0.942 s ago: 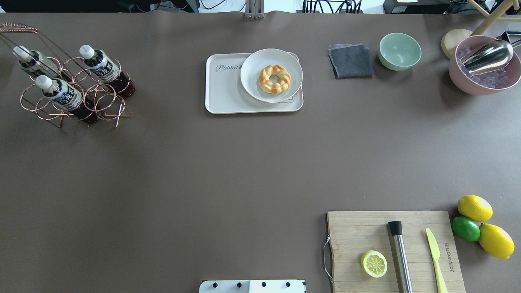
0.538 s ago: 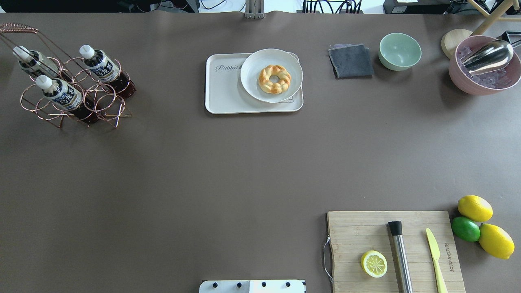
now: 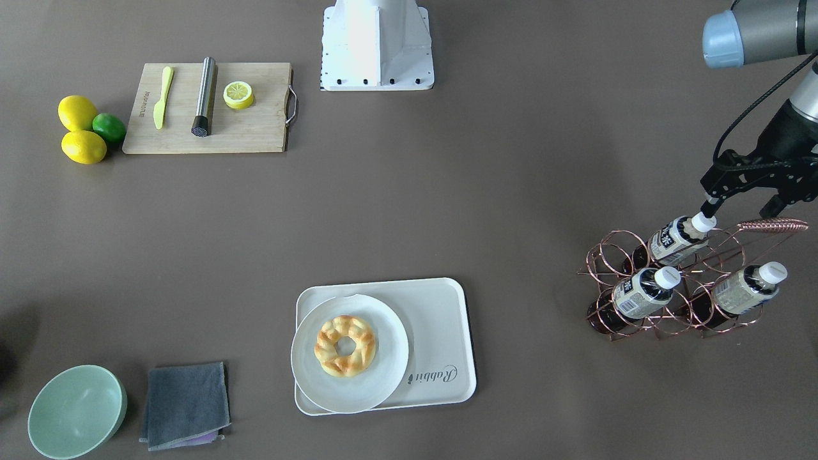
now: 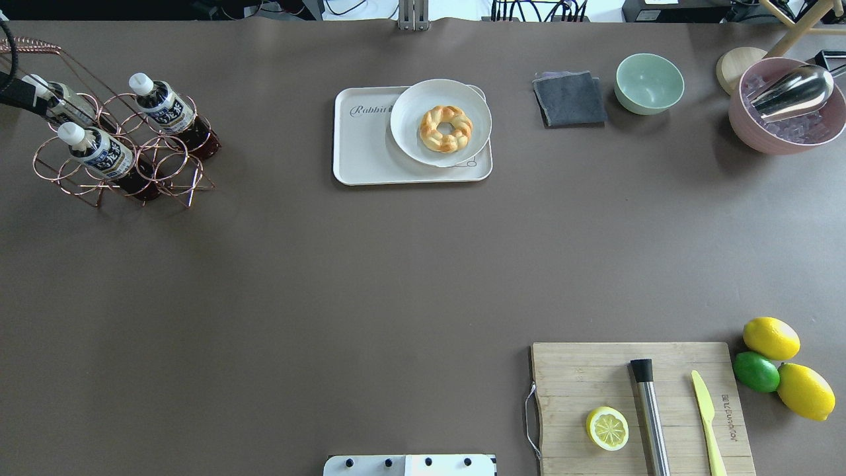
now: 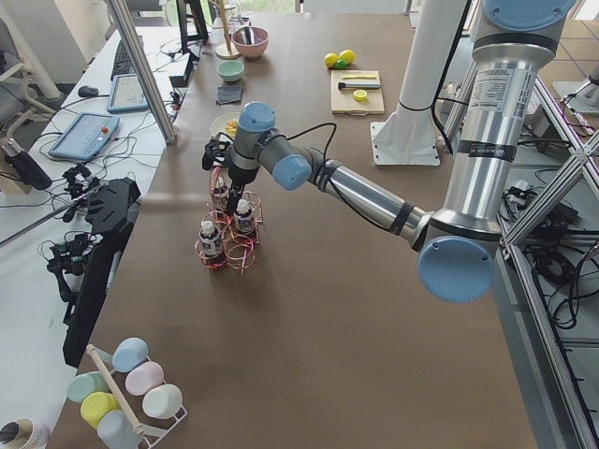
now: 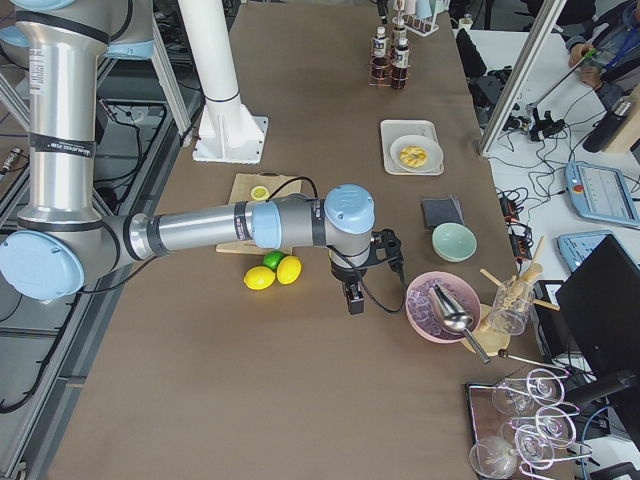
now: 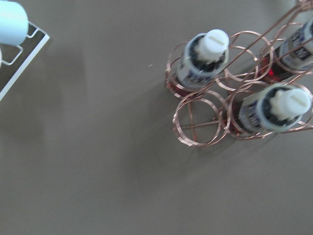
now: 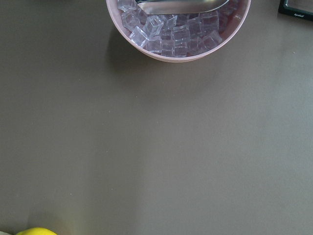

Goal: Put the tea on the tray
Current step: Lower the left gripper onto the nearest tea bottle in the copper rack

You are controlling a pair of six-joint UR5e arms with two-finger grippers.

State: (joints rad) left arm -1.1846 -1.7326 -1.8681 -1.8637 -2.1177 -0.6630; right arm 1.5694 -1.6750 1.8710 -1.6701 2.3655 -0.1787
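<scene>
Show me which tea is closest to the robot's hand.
The tea on the rack's robot side: its cap is by the left gripper; the others stand farther off.

Robotics lab, aluminium framing (image 5: 142, 70), teach pendants (image 5: 82, 136), loose cables (image 5: 562, 271), brown work table (image 4: 330, 277).

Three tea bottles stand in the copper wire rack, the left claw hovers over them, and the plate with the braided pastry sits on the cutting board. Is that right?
Not the last part: the overhead view shows the plate with the braided pastry on the white tray, not the cutting board. The three tea bottles do stand in the copper wire rack, with the left claw over them.
</scene>
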